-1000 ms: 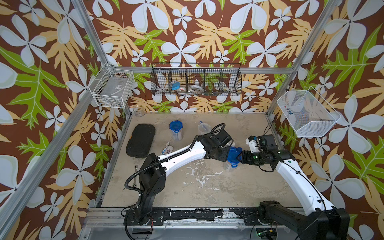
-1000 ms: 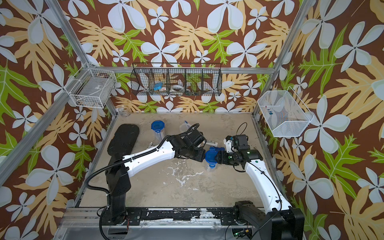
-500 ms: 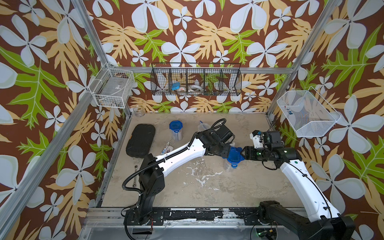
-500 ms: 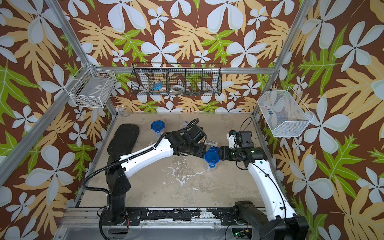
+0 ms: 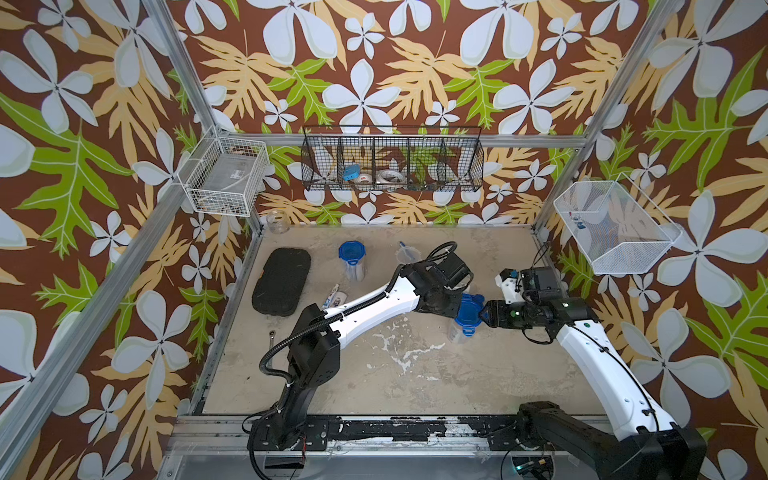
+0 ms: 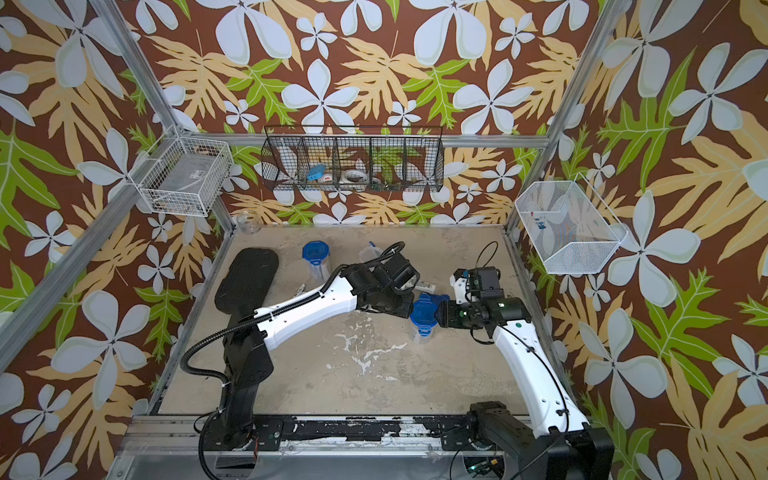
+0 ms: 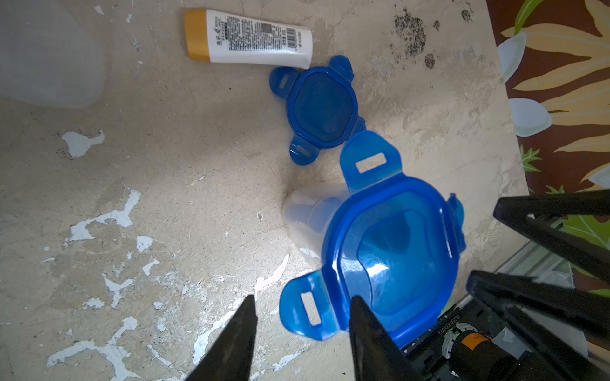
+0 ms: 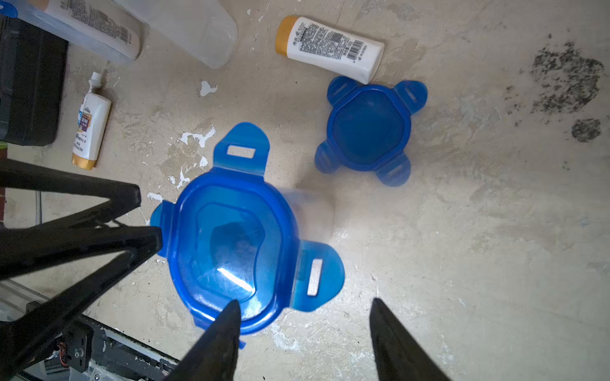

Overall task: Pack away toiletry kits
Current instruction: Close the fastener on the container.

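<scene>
Beige tabletop (image 5: pixel 415 374); roughly mid-way, at a guess. Poised at flared tabs (image 7: pixel 369 161) of lid (image 7: pixel 392 250) on front cup (image 7: pixel 307 214) with left gripper (image 7: pixel 302 298) and right gripper (image 8: pixel 304 301), both spread, pinching nothing. Further out: lidded cup (image 5: pixel 352 257), open cup (image 5: pixel 406 254), plus spare lid (image 7: pixel 321 105), bottle (image 7: pixel 254 39), tube (image 8: pixel 89 128) loose.

Soft, diffuse light is falling from overhead in both top views, leaving the table (image 5: pixel 415 374) evenly bright, washing out the white wallpaper (image 5: pixel 307 37) flowers towards twelve o'clock and casting only faint, edgeless shadows. In the right wrist view a white streak of glare is sitting on the blue lid (image 8: pixel 231 231) towards six o'clock of its centre (a smaller glint is showing in the left wrist view too). The clear cup (image 8: pixel 313 211) beneath is smearing out of focus.
</scene>
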{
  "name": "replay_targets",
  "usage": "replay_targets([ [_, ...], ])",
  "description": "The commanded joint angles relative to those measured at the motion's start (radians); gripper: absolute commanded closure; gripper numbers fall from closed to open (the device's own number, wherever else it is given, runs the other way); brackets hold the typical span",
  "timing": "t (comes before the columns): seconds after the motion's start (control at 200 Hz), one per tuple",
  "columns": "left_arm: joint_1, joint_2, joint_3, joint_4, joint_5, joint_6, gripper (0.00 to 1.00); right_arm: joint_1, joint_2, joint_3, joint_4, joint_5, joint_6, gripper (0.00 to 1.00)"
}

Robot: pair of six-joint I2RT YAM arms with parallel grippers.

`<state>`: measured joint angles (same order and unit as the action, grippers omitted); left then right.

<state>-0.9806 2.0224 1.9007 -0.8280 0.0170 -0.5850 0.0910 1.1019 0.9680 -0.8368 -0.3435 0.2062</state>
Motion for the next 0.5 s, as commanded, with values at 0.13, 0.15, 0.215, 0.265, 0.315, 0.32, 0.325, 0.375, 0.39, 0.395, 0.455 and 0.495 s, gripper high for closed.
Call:
replay_targets([
  [0.13, -0.014, 0.020, -0.001, 0.016, 0.021, -0.022, 0.56, 0.001, 0.028, -0.006, 0.031, -0.036, -0.023, 0.39],
  [0.15, -0.016, 0.022, 0.000, 0.017, 0.022, -0.022, 0.56, 0.000, 0.031, -0.005, 0.031, -0.036, -0.024, 0.39],
  [0.215, -0.015, 0.026, -0.005, 0.021, 0.025, -0.021, 0.57, 0.000, 0.036, -0.011, 0.036, -0.040, -0.027, 0.39],
  [0.265, -0.015, 0.029, -0.006, 0.024, 0.026, -0.022, 0.57, 0.001, 0.039, -0.013, 0.039, -0.041, -0.028, 0.40],
  [0.315, -0.015, 0.033, -0.005, 0.023, 0.029, -0.020, 0.57, 0.000, 0.041, -0.017, 0.043, -0.044, -0.030, 0.42],
  [0.32, -0.015, 0.033, -0.005, 0.023, 0.029, -0.019, 0.57, 0.000, 0.041, -0.016, 0.043, -0.044, -0.030, 0.42],
  [0.325, -0.016, 0.033, -0.005, 0.023, 0.029, -0.019, 0.57, 0.000, 0.040, -0.016, 0.044, -0.045, -0.030, 0.42],
  [0.375, -0.015, 0.038, -0.006, 0.023, 0.029, -0.019, 0.58, 0.000, 0.044, -0.019, 0.047, -0.049, -0.030, 0.43],
  [0.39, -0.015, 0.039, -0.007, 0.023, 0.030, -0.018, 0.59, 0.001, 0.044, -0.021, 0.047, -0.051, -0.030, 0.44],
  [0.395, -0.015, 0.039, -0.007, 0.023, 0.030, -0.018, 0.59, 0.001, 0.044, -0.022, 0.047, -0.051, -0.030, 0.44],
  [0.455, -0.015, 0.041, -0.009, 0.023, 0.033, -0.017, 0.61, 0.000, 0.047, -0.026, 0.049, -0.051, -0.031, 0.44],
  [0.495, -0.016, 0.043, -0.013, 0.023, 0.034, -0.016, 0.62, 0.000, 0.047, -0.030, 0.052, -0.052, -0.031, 0.45],
])
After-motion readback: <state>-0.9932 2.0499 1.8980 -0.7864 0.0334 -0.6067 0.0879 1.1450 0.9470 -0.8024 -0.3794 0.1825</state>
